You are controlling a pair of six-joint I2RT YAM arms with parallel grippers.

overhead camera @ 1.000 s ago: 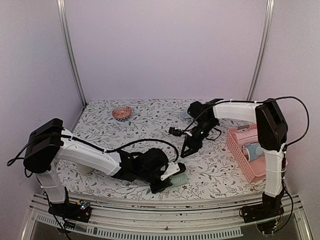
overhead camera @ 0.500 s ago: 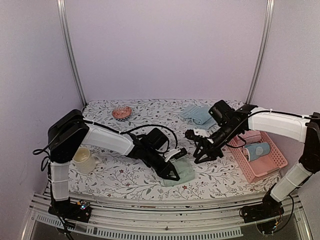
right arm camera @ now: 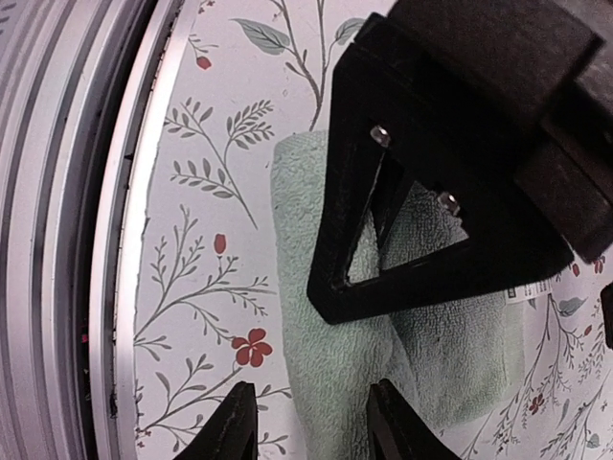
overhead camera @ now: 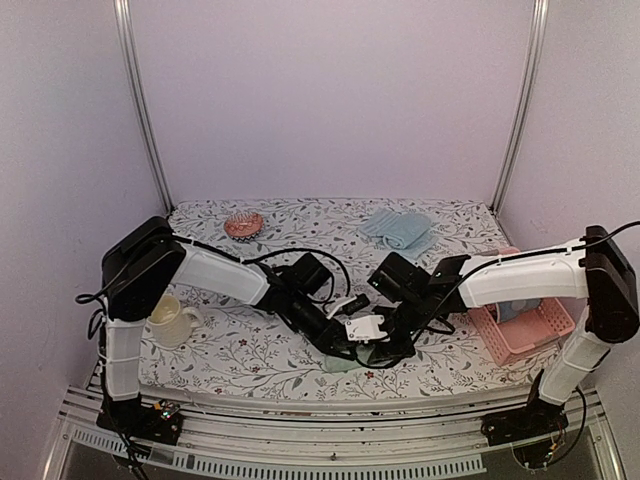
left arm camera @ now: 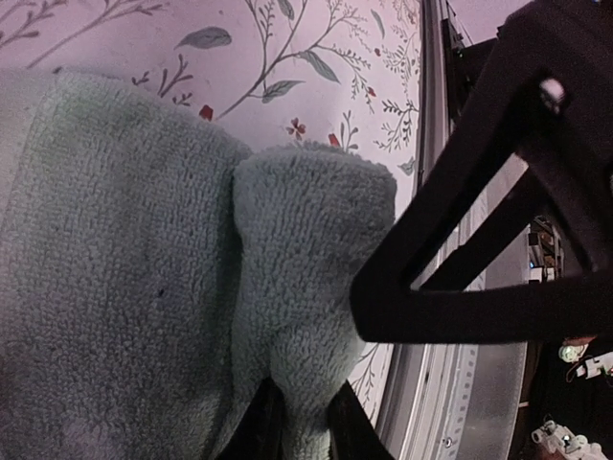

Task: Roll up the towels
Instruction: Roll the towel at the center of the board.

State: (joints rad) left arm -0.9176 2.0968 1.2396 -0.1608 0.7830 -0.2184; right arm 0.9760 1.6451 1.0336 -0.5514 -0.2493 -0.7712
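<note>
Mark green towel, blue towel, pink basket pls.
pale sage green terry towel (left arm camera: 115,287), left wrist view, flat part
light blue terry towel (overhead camera: 400,228), top external view, middle
pink plastic basket (overhead camera: 540,340), top external view, near wall

You have the pale sage green terry towel (left arm camera: 124,287) lying on the floral table (overhead camera: 230,355) at its front edge, mid-width. The left claw (left arm camera: 297,431) and right claw (right arm camera: 311,426) meet over it. The light blue terry towel (overhead camera: 398,228) lies at the back, the pink plastic basket (overhead camera: 520,345) at the right, the cream mug (overhead camera: 170,322) at the left, and the small round bowl (overhead camera: 243,225) back left.
</note>
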